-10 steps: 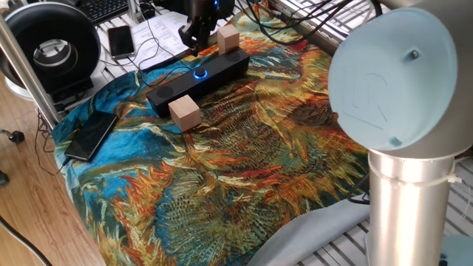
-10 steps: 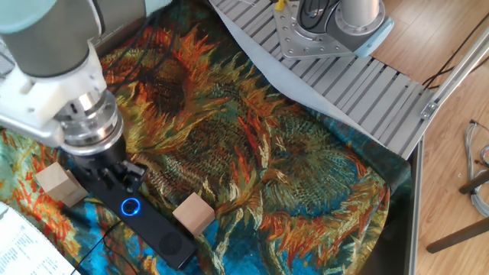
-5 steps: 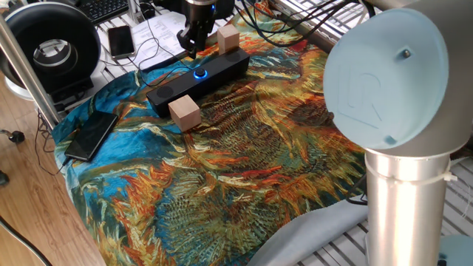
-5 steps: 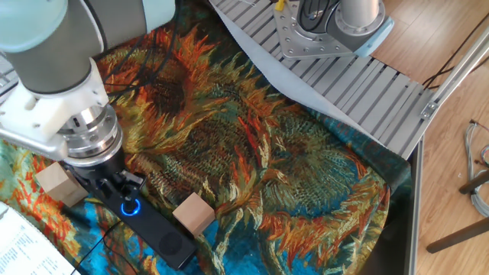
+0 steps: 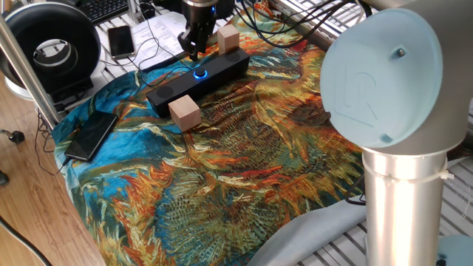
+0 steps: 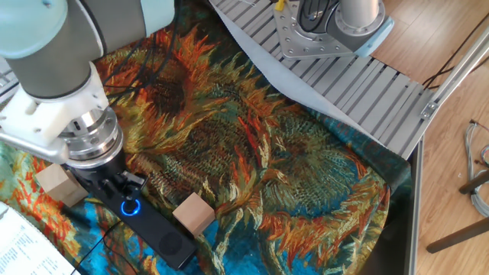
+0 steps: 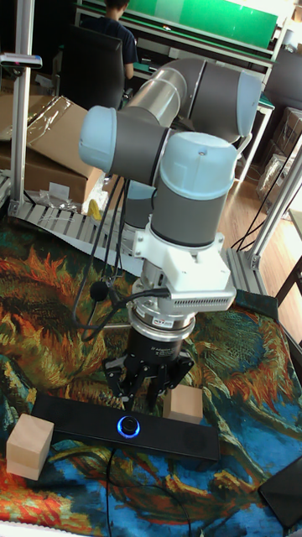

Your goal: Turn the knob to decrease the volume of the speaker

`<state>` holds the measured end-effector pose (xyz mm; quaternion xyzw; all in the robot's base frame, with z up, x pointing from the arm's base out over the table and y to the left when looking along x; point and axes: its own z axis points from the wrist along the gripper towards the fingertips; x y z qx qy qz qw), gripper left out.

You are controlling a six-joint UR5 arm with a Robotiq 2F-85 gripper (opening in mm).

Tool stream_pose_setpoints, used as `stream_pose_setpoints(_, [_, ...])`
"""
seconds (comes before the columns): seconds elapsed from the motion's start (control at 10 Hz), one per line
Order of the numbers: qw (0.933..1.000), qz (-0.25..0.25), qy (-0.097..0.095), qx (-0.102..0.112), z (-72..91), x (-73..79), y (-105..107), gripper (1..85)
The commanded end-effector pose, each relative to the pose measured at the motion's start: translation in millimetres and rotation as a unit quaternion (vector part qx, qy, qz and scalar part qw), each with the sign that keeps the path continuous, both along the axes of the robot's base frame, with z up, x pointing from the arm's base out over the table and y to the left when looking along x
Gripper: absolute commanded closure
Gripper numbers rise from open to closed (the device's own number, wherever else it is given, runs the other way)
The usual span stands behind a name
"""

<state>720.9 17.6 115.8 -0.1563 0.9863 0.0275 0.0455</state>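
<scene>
The speaker is a long black bar lying on the sunflower cloth. Its knob glows with a blue ring on the top face. My gripper hangs just above the knob and slightly behind it, pointing down. Its fingers are spread apart, open, with nothing between them. The fingertips do not touch the knob.
One tan wooden cube stands against the speaker's front side, another behind it, close to my gripper. A flat black phone lies at the cloth's edge.
The gripper has shifted a little toward the knob and lower over the speaker. The speaker and cubes have not moved.
</scene>
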Motion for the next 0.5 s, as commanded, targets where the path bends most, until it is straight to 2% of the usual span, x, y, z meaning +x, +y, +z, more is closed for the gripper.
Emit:
stream_pose_setpoints(0.0, [0.9998,0.007,0.019,-0.008,-10.1,-5.5,-5,48.3])
stream_pose_setpoints(0.4, [0.9997,0.011,0.02,-0.005,-22.7,0.3,1,46.3])
